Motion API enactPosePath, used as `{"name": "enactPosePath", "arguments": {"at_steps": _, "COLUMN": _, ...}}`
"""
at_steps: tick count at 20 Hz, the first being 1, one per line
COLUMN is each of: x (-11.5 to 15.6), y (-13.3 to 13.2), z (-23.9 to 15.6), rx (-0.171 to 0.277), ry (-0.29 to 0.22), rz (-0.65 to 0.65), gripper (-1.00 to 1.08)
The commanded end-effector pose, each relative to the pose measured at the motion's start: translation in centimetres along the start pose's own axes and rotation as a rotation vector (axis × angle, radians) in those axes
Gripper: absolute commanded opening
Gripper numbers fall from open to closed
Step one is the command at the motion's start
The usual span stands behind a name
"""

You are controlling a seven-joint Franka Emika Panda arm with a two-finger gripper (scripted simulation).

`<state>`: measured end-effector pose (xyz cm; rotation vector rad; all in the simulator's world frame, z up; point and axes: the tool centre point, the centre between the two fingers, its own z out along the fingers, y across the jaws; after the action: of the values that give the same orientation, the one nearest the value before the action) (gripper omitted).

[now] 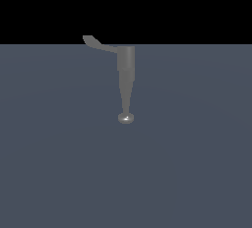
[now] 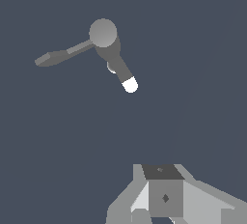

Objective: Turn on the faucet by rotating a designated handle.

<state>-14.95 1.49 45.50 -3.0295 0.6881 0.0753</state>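
- The gripper (image 2: 166, 213) shows only in the wrist view, as a grey blocky housing. Its fingers are cut off by the frame edge, so I cannot tell how far open they are. Nothing appears to be held.
- It sits well apart from the fixture, with bare desk (image 1: 197, 173) between them.
- The faucet (image 1: 126, 82) stands on the desk, its cylindrical body tapering to a narrow spout with a small shiny disc at the end.
- Farthest, the handle (image 1: 101, 45) juts sideways from the body toward the exterior view's left, a thin flat lever with an upturned tip.
- Judged as rigid metal on a pivot, it should not flex. It is probably smooth and slippery, so pressing near the tip gives most leverage, while pinching the flat blade risks sliding off.
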Motion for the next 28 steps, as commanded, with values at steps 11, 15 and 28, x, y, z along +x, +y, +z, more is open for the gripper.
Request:
{"name": "enactPosePath", "arguments": {"at_steps": 11, "x": 5.0, "y": -4.4, "z": 2.5, "rx": -0.004, "ry": 0.014, "rz": 0.286, "gripper": -1.0}}
{"name": "enactPosePath", "arguments": {"at_steps": 15, "x": 6.5, "y": -5.8, "z": 3.5, "rx": -0.005, "ry": 0.019, "rz": 0.377, "gripper": -1.0}}
{"name": "enactPosePath", "arguments": {"at_steps": 28, "x": 10.9, "y": -10.7, "z": 7.7, "rx": -0.003, "ry": 0.037, "rz": 0.67, "gripper": -1.0}}
